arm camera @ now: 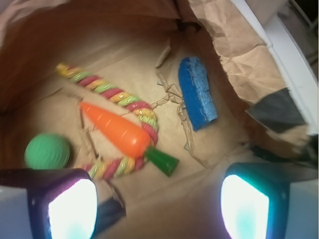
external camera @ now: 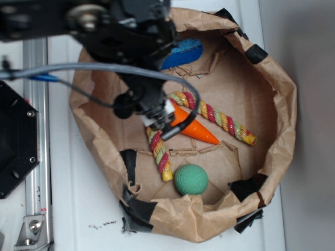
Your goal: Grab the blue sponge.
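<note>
While the brown paper bag (external camera: 282, 104) on the worktop (external camera: 78, 209) holds everything, the tool (arm camera: 158, 204) hangs wide open and empty above the carrot (arm camera: 117, 129), so this reads as the approach step. The blue sponge (arm camera: 197, 92) lies apart, near the bag's wall; the next move likely calls for descending to the carrot.

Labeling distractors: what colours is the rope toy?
The rope toy is twisted in yellow, green and red-pink strands. Wrist view shows it best.
</note>
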`<state>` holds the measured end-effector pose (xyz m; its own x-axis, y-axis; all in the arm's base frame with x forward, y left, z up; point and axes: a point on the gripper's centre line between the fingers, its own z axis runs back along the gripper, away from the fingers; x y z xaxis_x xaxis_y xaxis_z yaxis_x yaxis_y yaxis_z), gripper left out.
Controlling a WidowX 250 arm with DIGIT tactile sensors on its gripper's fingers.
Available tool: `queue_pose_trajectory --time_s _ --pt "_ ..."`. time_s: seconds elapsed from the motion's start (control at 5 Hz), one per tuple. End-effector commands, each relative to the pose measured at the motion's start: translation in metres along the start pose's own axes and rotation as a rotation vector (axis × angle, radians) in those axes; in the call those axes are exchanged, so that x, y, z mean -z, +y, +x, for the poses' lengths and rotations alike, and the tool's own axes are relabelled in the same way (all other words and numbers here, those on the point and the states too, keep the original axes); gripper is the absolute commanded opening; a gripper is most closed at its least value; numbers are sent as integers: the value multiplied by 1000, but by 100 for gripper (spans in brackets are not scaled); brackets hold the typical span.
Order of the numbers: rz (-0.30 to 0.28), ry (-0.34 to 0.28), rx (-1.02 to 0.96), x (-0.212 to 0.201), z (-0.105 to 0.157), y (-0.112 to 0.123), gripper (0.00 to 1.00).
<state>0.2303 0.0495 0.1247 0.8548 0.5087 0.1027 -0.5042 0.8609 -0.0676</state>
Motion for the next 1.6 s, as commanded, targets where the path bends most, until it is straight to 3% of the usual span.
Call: queue_pose_trajectory --time_s 0.0,0.4,1.4 --pt "126 -88 -239 24 9 -3 100" --pt "190 -82 -289 46 33 19 100" --pt "289 -29 53 67 49 31 100"
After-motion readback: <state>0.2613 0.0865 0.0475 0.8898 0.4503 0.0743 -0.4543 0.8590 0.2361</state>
